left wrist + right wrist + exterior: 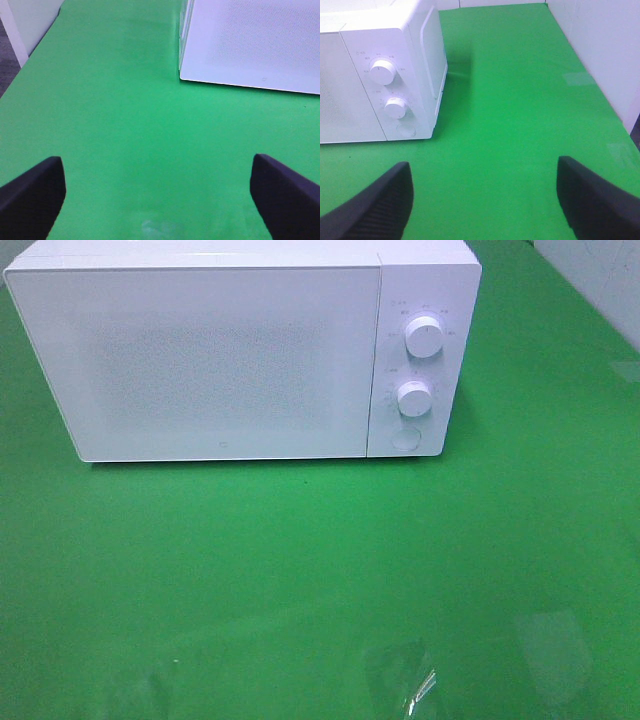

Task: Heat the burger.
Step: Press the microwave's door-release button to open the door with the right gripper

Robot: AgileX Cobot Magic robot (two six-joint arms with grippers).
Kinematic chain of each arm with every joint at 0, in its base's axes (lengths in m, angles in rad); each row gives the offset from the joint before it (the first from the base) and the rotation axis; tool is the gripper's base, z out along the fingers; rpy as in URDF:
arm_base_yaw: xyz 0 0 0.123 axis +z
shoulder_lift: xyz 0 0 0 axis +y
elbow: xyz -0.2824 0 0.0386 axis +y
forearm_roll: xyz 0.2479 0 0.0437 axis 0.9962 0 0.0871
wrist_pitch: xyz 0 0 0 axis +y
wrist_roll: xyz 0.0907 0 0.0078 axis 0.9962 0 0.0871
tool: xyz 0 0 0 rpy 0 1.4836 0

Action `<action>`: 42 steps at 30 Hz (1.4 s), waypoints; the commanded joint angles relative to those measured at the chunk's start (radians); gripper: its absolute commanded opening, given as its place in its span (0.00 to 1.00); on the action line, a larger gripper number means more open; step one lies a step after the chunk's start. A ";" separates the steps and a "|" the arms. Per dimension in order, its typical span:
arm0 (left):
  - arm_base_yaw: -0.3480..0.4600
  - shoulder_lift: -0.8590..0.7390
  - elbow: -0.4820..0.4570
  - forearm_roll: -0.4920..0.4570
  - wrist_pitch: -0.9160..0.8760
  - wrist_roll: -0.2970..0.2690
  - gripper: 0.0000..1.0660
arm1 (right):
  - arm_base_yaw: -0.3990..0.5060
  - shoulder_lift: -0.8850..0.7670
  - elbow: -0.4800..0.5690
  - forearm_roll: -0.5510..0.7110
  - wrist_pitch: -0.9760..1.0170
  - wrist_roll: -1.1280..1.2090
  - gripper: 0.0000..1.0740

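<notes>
Standing toward the back of the green table [300,570] in the exterior high view is a white microwave [440,300]. Its door [200,365] is shut. To the door's right are an upper knob [425,338], a lower knob [413,397] and a round button [405,438] below them. The door panel is frosted and washed out, so what the oven holds cannot be told. The burger shows nowhere on the table here, and neither arm reaches into this view.

In the left wrist view, the left gripper [157,175] is spread wide. Its two dark fingers [35,195] sit at opposite edges of the picture with only bare table between them. They grip nothing and touch nothing that can be seen. The microwave's door corner [250,45] lies ahead, well apart from the tips.

In the right wrist view, the right gripper [482,185] is likewise wide apart and has hold of nothing, its fingers [590,200] framing bare green. The microwave's control side [420,100] stands ahead and to one side with both knobs facing out. A white wall [600,50] borders the table on the other side. No burger appears in either wrist view.
</notes>
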 commanded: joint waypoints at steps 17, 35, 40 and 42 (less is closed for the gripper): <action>0.001 -0.005 -0.001 -0.002 0.004 0.002 0.86 | -0.007 0.462 0.172 -0.002 -0.755 0.002 0.71; 0.001 -0.005 -0.001 -0.002 0.004 0.002 0.86 | 0.040 0.977 0.178 0.154 -1.385 -0.177 0.71; 0.001 -0.005 -0.001 -0.002 0.004 0.002 0.86 | 0.183 1.112 0.178 0.351 -1.521 -0.285 0.71; 0.001 -0.005 -0.001 -0.002 0.004 0.002 0.86 | 0.234 1.157 0.178 0.404 -1.563 -0.291 0.71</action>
